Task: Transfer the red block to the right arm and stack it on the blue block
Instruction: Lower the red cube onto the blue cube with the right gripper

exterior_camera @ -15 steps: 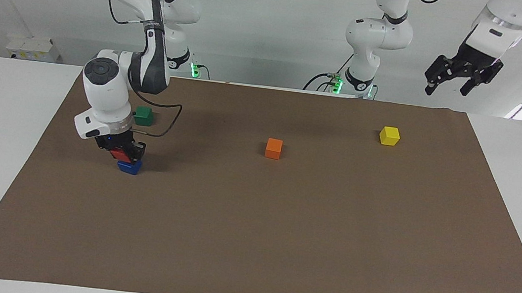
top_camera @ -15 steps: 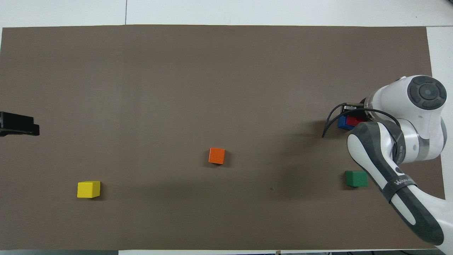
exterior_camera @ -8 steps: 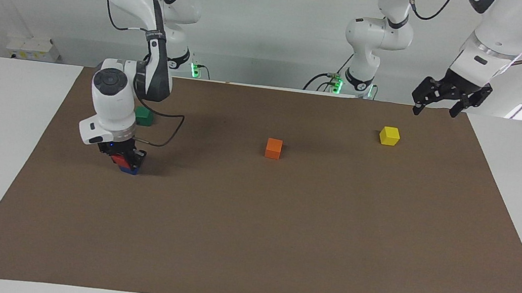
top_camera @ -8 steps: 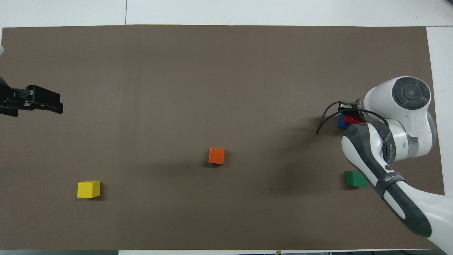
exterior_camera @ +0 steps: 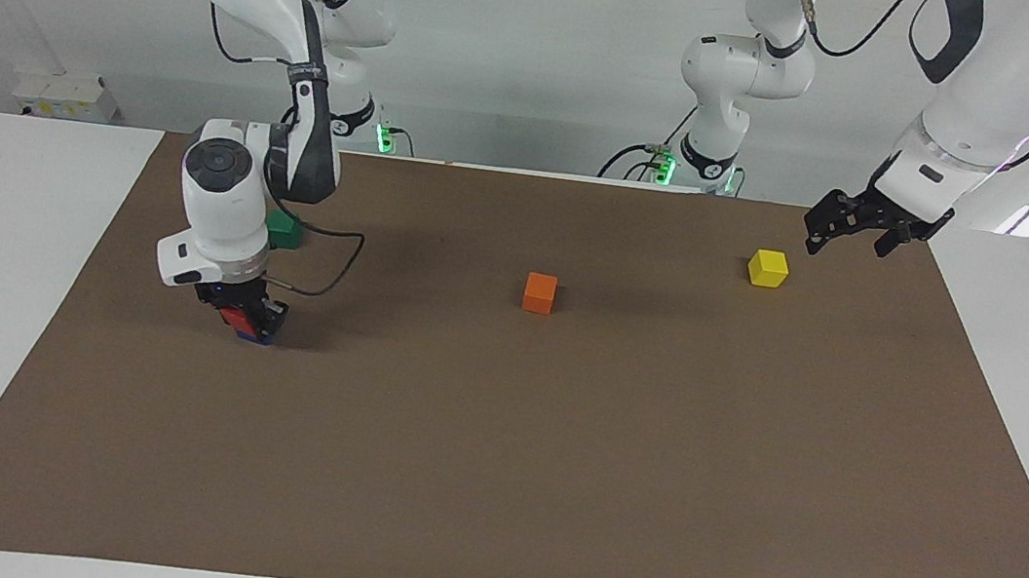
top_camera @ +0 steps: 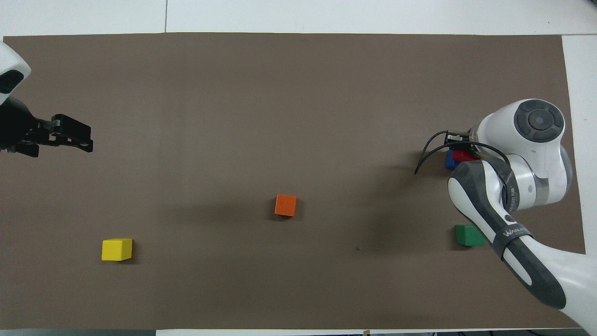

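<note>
Clamping the small matte red cube (exterior_camera: 233, 316), the right arm's black two-finger end effector (exterior_camera: 242, 315) sits lower than a second ago: the red cube now presses down on the small deep blue cube (exterior_camera: 257, 337), of which only a thin sliver shows beneath it, where earlier most of the blue cube stood clear below. This stack stands on the brown paper sheet (exterior_camera: 553, 451) covering the counter, near the sheet's edge at the right arm's end, farther from the robots than the dark green cube (exterior_camera: 286, 231). In the overhead view the red cube (top_camera: 462, 155) overlaps the blue one (top_camera: 450, 161), both half hidden under the white wrist. The right arm's forearm has barely moved since the earlier frame.

The left arm's black end effector (exterior_camera: 850, 234), fingers spread apart and holding nothing, has come down a little and still hangs high over the sheet's edge, well away from the yellow cube (exterior_camera: 767, 267). The orange cube (exterior_camera: 540, 292), the yellow cube and the green cube lie where they did before.
</note>
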{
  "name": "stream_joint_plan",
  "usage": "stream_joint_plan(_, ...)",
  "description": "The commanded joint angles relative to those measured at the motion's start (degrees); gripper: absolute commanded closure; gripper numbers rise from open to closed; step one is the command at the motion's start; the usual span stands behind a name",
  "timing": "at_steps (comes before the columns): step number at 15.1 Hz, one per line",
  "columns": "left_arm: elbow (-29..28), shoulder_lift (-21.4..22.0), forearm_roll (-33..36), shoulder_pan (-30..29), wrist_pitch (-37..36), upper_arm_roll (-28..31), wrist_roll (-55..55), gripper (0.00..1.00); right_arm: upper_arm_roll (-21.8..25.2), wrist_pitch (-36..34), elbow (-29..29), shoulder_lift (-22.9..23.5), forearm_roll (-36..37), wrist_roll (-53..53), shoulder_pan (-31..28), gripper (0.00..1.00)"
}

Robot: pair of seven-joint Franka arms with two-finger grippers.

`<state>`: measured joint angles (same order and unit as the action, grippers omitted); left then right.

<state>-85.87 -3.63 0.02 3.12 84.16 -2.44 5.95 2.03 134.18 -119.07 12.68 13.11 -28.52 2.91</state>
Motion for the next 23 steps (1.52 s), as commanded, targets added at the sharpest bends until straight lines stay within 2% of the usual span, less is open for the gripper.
stream_joint_plan(1, -2.27, 1.43, 0.51, -0.31, -0.13, -0.63, -0.85, 0.00, -0.36, 1.34, -0.11, 1.21, 1.66, -2.16, -0.27, 0.74)
stream_joint_plan(2, -2.37, 1.35, 0.51, -0.14, 1.60, -0.46, -0.86, 0.00, -0.44, 1.52, -0.19, 1.21, 1.66, -2.16, -0.36, 0.58)
stream_joint_plan(3, -1.76, 0.91, 0.25, -0.22, 2.66, -0.46, -0.94, 0.00, -0.44, 1.52, -0.20, 1.12, 1.66, -2.25, -0.27, 0.55)
stream_joint_plan(4, -0.89, 0.82, 0.25, -0.22, 2.76, -0.28, -0.42, 0.00, -0.44, 1.61, -0.20, 1.12, 1.66, -2.33, -0.27, 0.44)
stream_joint_plan(6, -2.89, 1.43, 0.25, -0.05, 2.06, 0.51, -0.16, 0.00, -0.44, 1.61, -0.20, 1.12, 1.66, -2.33, -0.27, 0.31)
stream_joint_plan(8, -2.81, 1.43, 0.25, -0.31, 0.04, 0.86, -1.03, 0.00, -0.44, 1.61, -0.20, 1.21, 1.66, -2.07, -0.36, 0.11)
stream_joint_plan(9, -2.64, 1.43, 0.33, -0.14, -0.92, 0.51, -0.77, 0.00, -0.44, 1.61, -0.20, 1.21, 1.66, -1.98, -0.36, 0.09)
stream_joint_plan(10, -2.38, 1.43, 0.34, -0.05, -0.93, 0.68, 0.10, 0.00, -0.44, 1.52, -0.11, 1.21, 1.66, -1.90, -0.36, 0.02)
stream_joint_plan(13, -2.20, 1.26, 0.42, -0.05, 0.38, 0.25, -0.33, 0.00, -0.36, 0.12, 1.47, 0.95, 1.66, -1.63, -0.18, 0.00)
stream_joint_plan(16, -0.36, 1.35, 0.07, -0.84, -0.75, 0.16, -0.77, 0.00, -0.79, -6.28, 5.76, 0.42, 1.57, -0.76, -0.18, 0.00)
stream_joint_plan(18, 2.10, 1.26, -0.10, -0.75, -4.16, 0.60, -0.77, 0.00, -1.15, -10.85, 9.28, -0.54, 0.78, 1.35, -0.10, 0.00)
stream_joint_plan(19, 1.24, 2.48, -0.10, -0.75, -4.88, 0.25, 0.36, 0.00, -1.23, -13.65, 11.39, -1.24, 0.34, 2.66, -0.10, 0.00)
stream_joint_plan(21, -4.72, 6.78, -0.10, -0.84, -4.01, -0.02, 0.12, 0.00, -3.16, -20.76, 17.96, -1.69, -2.28, 5.39, -0.18, 0.00)
stream_joint_plan(23, -5.54, 7.24, -0.10, -0.84, -2.52, -0.02, -0.33, 0.00, -3.17, -26.93, 24.56, -1.95, -6.58, 8.72, -0.18, 0.00)
